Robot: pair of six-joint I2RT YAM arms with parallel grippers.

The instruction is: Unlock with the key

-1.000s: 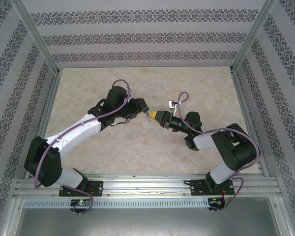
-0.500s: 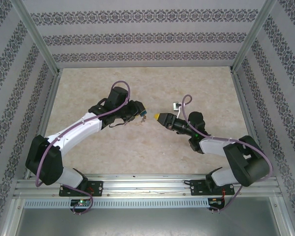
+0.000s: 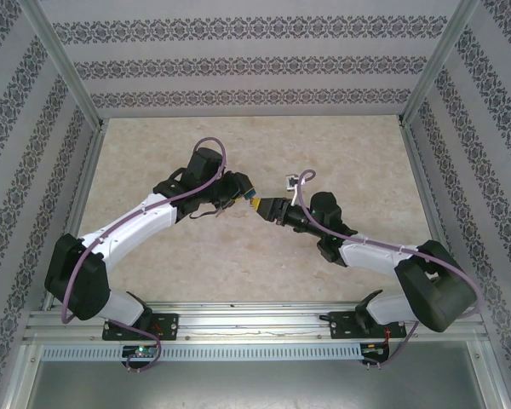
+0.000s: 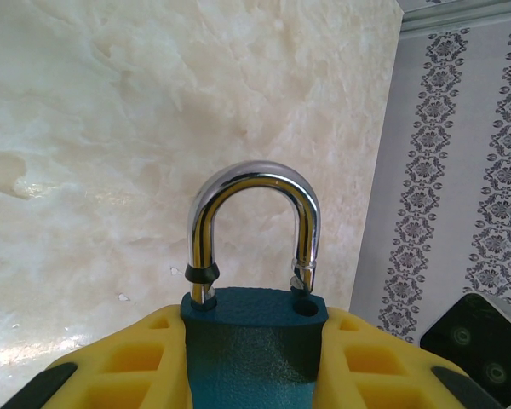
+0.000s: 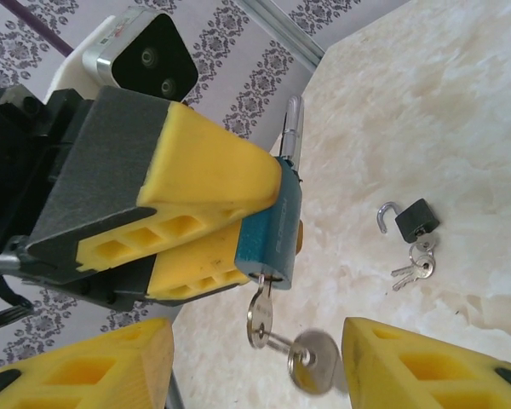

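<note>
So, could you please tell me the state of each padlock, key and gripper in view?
Blue padlock: held by the left gripper, shackle free end apparently lifted from its hole.
Key: inserted in the blue padlock, spare key dangling below.
Left gripper: jaws shut on the blue padlock.
Right gripper: jaws open, gripping nothing.
Black padlock: on the table, shackle open, keys beside it.

In the left wrist view the bottom edge cuts off the body of the blue padlock (image 4: 254,341). The hanging spare key (image 5: 317,362) is blurred.
</note>
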